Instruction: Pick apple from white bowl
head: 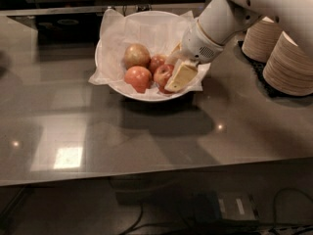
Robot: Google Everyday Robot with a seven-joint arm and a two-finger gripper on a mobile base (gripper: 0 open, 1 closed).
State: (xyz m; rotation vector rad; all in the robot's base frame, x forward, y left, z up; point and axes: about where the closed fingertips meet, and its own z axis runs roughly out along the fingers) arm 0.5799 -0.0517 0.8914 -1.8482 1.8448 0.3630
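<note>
The white bowl [110,58], lined with crinkled white paper, stands at the back middle of the grey counter. It holds several apples: a yellow-green one [136,55], an orange-pink one [138,77], a small reddish one [156,61], and the deep-red apple [163,75] at the front right. My gripper [175,71] reaches down into the bowl's right side from the upper right on the white arm [215,23]. It sits right against the deep-red apple and hides that apple's right side.
Two stacks of beige paper bowls [288,62] stand on a dark mat at the right, close beside the arm. The counter [146,136] runs to a front edge low in the view, with cables on the floor below.
</note>
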